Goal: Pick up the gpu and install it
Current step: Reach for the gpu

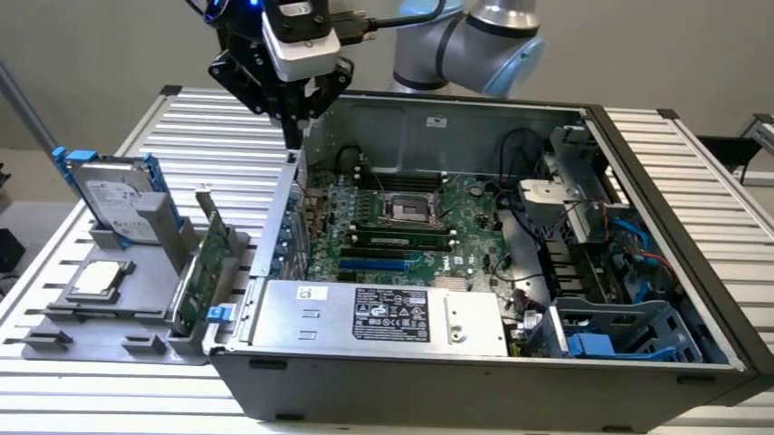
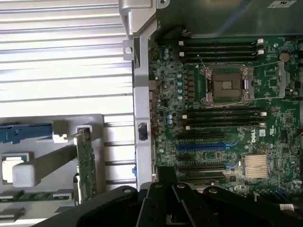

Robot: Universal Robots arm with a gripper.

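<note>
My gripper (image 1: 294, 138) hangs here with its jaws pressed together on nothing, as far as the exterior view lets me read it. Right beneath the jaws is the top edge of the case wall (image 1: 281, 217). I'm above it, not touching.

Lower down, on the side of the jaws away from the open case, the gpu (image 1: 213, 263) stands in the grey holder (image 1: 143, 324), well apart from me. So by my reading nothing is done yet: the pick-up is left, and the install too.

The card stands upright on one long edge, with its green board face turned toward the case. Its long axis runs alongside the case wall, and the silver bracket end is the one nearer my jaws.

Farther off, across the wall, the motherboard (image 1: 466, 217) lies flat in the case. Its blue slot (image 1: 377, 265) and the black slots beside it look bare.
</note>
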